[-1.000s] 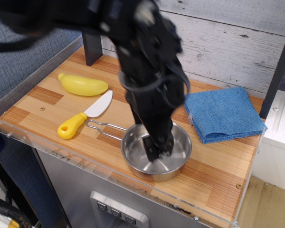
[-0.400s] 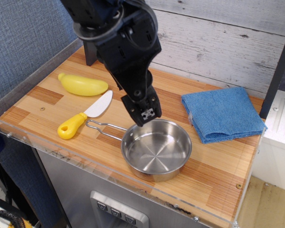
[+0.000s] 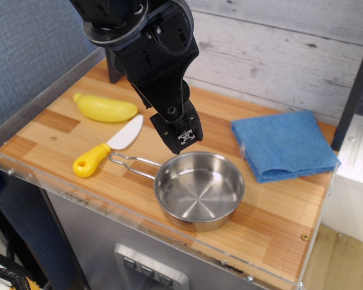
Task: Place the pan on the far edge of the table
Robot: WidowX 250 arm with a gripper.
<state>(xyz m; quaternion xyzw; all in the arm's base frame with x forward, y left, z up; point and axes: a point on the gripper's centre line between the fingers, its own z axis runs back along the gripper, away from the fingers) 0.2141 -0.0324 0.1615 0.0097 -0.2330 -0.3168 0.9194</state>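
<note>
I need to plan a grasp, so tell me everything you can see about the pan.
The pan is a small, round, shiny steel saucepan with faint concentric rings on its flat bottom. It stands upright and empty near the front edge of the table. A thin wire loop handle runs out to its left, ending close to the yellow-handled knife. The gripper hangs just above its rear left rim, apparently clear of it. Nothing else touches it.

pincer (image 3: 183, 138) above pan (image 3: 199, 190) rim
</note>
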